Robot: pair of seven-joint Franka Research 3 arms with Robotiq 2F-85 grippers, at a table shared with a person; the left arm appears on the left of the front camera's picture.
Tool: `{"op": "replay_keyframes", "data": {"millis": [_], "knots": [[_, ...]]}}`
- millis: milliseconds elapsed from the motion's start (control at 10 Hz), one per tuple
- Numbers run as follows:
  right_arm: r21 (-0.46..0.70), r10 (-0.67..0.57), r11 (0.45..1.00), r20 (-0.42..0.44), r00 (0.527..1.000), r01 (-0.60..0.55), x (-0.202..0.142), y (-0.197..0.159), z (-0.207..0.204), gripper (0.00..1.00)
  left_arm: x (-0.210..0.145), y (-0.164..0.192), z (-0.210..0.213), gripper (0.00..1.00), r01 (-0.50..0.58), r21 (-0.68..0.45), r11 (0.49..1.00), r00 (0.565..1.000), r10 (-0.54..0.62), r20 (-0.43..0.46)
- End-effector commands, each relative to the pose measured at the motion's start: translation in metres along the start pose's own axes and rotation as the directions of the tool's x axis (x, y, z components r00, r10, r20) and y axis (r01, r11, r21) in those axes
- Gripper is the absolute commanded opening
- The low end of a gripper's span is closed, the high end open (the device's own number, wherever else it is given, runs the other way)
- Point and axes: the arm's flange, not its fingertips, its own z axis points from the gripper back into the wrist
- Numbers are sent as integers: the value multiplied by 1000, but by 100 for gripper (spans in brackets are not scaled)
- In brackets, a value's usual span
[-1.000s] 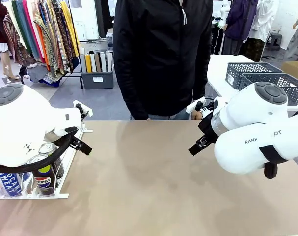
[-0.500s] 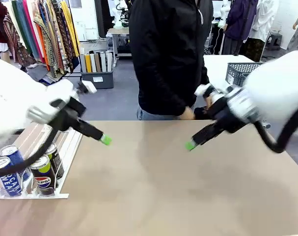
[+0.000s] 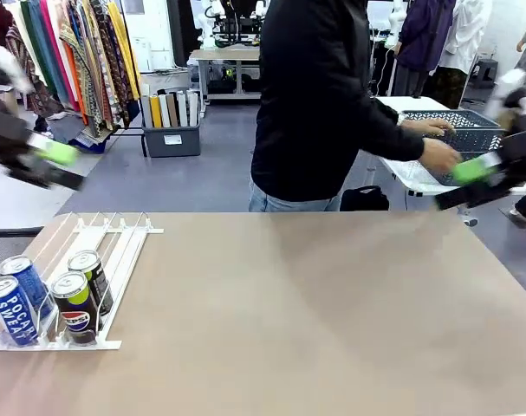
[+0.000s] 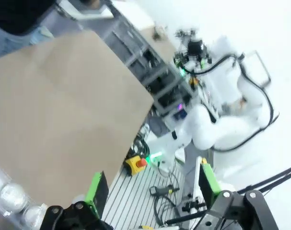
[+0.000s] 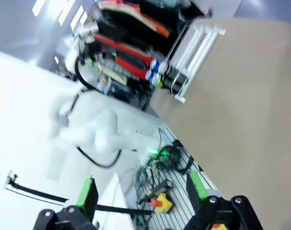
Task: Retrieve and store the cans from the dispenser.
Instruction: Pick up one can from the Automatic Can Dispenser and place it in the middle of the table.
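Cans (image 3: 91, 276) first: all four stand upright at the near, low end of the dispenser (image 3: 115, 247), on the near left corner of the table (image 3: 332, 312). Two blue Pocari Sweat cans (image 3: 11, 310) fill the left lane and two black Pepsi cans (image 3: 74, 308) the lane beside them, one behind the other in each. The dispenser's far half is bare rails.

Up at the far left, well apart from the rack, goes the left end effector (image 3: 65, 166). It's a smear of motion blur in the front view, probably tilted with its green pad uppermost. Its own wrist view settles the grip: left end effector (image 4: 152, 186) spread wide, nothing between the fingers.

Over on the far right, off the table's edge, hangs the right end effector (image 3: 464, 182), blurred too. From its wrist camera the right end effector (image 5: 141, 190) is gaping and empty as well.

Across the table, a person (image 3: 323, 104) in a black jacket leans right, one hand (image 3: 440, 156) near the dark mesh basket (image 3: 475, 130) on the side table.
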Motion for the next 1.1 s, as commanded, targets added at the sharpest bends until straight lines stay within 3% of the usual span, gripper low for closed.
{"op": "replay_keyframes", "data": {"millis": [0,200,300,400,500,600,700,1000], "knots": [[48,-61,997,182,981,53,-15,-33,57,100,-34,31,86,100,-116,48,992,971,104,214],[76,-116,992,310,944,97,-45,-51,110,100,-88,57,161,100,-245,46,968,900,210,383],[102,-153,987,372,916,123,-59,-62,132,100,-121,64,193,100,-296,41,954,844,241,479],[117,-170,984,411,895,134,-67,-69,144,100,-141,69,211,100,-314,28,949,812,253,527],[107,-175,984,409,896,144,-68,-74,145,100,-143,64,208,100,-341,53,939,797,258,546],[14,-170,983,441,881,183,-62,-77,136,100,-134,66,199,100,-401,200,894,788,226,572],[102,-205,979,408,890,178,-82,-74,149,100,-163,68,223,100,-367,54,929,796,283,535],[102,-205,979,408,890,178,-82,-74,149,100,-163,68,223,100,-367,54,929,796,283,535]]}}
